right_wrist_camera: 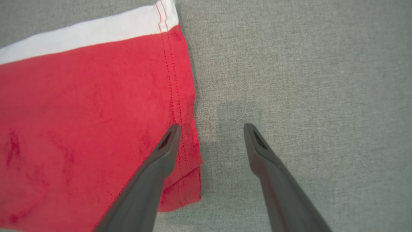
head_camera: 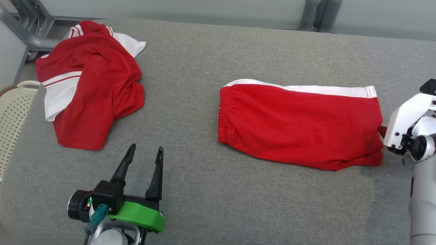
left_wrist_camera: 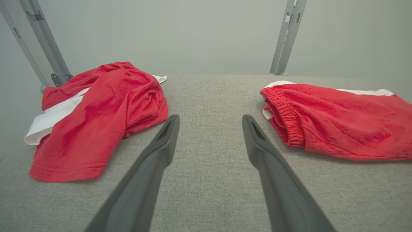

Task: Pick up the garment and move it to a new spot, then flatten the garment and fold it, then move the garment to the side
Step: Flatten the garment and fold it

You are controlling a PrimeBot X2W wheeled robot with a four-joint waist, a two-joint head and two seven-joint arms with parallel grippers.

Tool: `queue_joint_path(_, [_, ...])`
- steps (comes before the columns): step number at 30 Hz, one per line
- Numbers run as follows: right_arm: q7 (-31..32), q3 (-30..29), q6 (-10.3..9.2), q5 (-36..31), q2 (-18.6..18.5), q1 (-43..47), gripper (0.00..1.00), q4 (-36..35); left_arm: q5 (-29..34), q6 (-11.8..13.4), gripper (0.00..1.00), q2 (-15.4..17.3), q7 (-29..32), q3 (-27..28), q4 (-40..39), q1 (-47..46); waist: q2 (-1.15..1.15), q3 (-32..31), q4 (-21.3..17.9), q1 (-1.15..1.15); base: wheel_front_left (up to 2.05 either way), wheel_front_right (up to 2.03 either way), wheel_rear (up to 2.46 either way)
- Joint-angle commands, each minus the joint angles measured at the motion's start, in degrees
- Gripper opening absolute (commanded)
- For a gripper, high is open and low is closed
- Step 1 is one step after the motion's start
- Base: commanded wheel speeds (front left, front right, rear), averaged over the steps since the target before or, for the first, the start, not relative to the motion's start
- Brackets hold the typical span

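Folded red shorts (head_camera: 299,126) with a white side band and an elastic waist lie flat at the centre right of the grey padded table (head_camera: 204,190). My right gripper (right_wrist_camera: 211,126) hangs open above their hemmed end (right_wrist_camera: 180,96), its left finger over the hem and its right finger over bare table. The right arm's white wrist (head_camera: 405,119) stands at the shorts' right end. A second garment (head_camera: 88,85), red and white, lies crumpled at the far left. My left gripper (head_camera: 145,148) is open and empty near the front, pointing at the gap between the crumpled garment (left_wrist_camera: 96,119) and the shorts (left_wrist_camera: 338,122).
A cream perforated basket (head_camera: 13,112) sits beyond the table's left edge. Grey metal frame legs (head_camera: 30,37) stand at the back left, and another upright (left_wrist_camera: 286,38) rises against the pale wall behind the table.
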Motion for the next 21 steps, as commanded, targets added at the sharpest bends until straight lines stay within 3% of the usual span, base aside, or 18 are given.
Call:
queue_joint_path(1, [-0.32,-0.74,0.0,-0.4,0.33,-0.82,1.0,0.84,-0.28,-0.28,1.0,-0.01,0.0,-0.11,0.12,-1.29,0.0,1.99,2.03,0.0,0.0,0.0,0.0])
queue_joint_path(14, [-0.17,-2.13,0.03,-1.72,3.42,-2.28,1.0,7.75,-0.49,-0.35,1.0,-0.2,0.0,-0.69,-0.18,-2.59,0.0,4.2,3.52,0.0,0.0,0.0,0.0])
queue_joint_path(15, [-0.07,-1.97,0.09,-1.82,3.6,-2.38,0.78,8.13,-0.49,-0.34,1.0,-0.22,0.0,-0.84,-0.17,-2.65,0.0,4.34,3.58,0.0,0.0,0.0,0.0])
queue_joint_path(17, [-0.38,-1.92,0.11,-2.11,3.8,-2.85,0.03,8.75,-0.53,-0.36,1.0,-0.25,0.0,-1.12,-0.07,-2.89,0.0,4.57,3.77,0.0,0.0,0.0,0.0])
queue_joint_path(21, [-1.57,-2.29,0.01,-3.58,2.74,-3.44,0.0,8.8,-0.74,-0.38,1.0,-0.26,0.0,-1.38,0.07,-3.29,0.0,4.79,4.09,0.0,0.0,0.0,0.0])
